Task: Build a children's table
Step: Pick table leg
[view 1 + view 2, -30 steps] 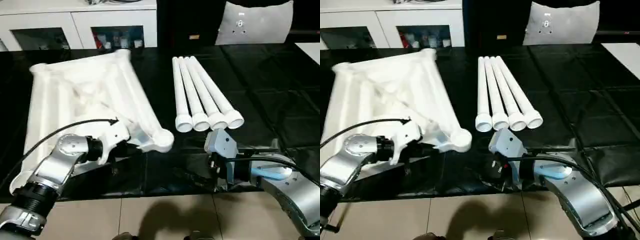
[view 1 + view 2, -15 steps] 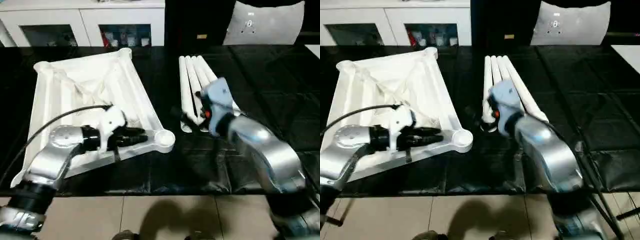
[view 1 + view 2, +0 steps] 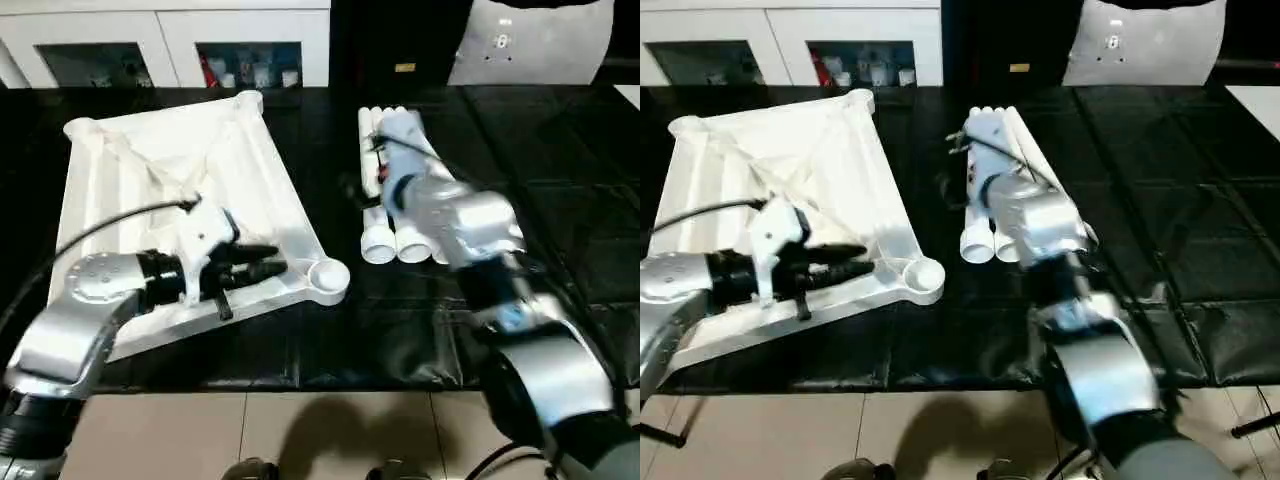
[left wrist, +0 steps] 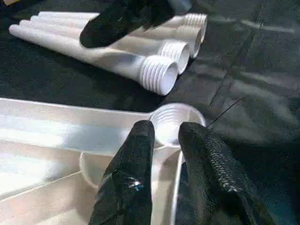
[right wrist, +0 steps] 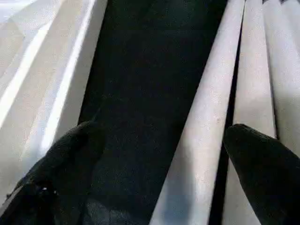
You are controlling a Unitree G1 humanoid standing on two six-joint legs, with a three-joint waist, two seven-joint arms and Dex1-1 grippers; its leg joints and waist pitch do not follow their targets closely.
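**Leg pick-up with tabletop held: status and risks**

While the tabletop [image 3: 180,190] lay ribbed side up on the black table [image 3: 560,170], its near corner socket [image 3: 328,278] faced the row of four legs [image 3: 985,190] lying side by side just to its right, threaded ends toward me. No leg was fitted at this point.

I had the left gripper [image 3: 262,268] at the tabletop's near edge rail, just short of that socket. In the left wrist view its two black fingers [image 4: 136,164] stood close together astride the rail [image 4: 161,154]; I judged them pinched on it, steadying the piece.

I had the right gripper [image 5: 154,187] above the leftmost leg [image 5: 206,122], fingers spread wide, one over bare table and one over the neighbouring legs. Nothing was in its grasp.

Risks I judged from here:
- The legs touch one another; a closing finger could wedge between two and roll the row.
- An off-centre closure could catch two legs, or none.
- A tapered leg gripped near its thin end could pivot during lifting.
- A loose left hold would let the tabletop slide during threading.
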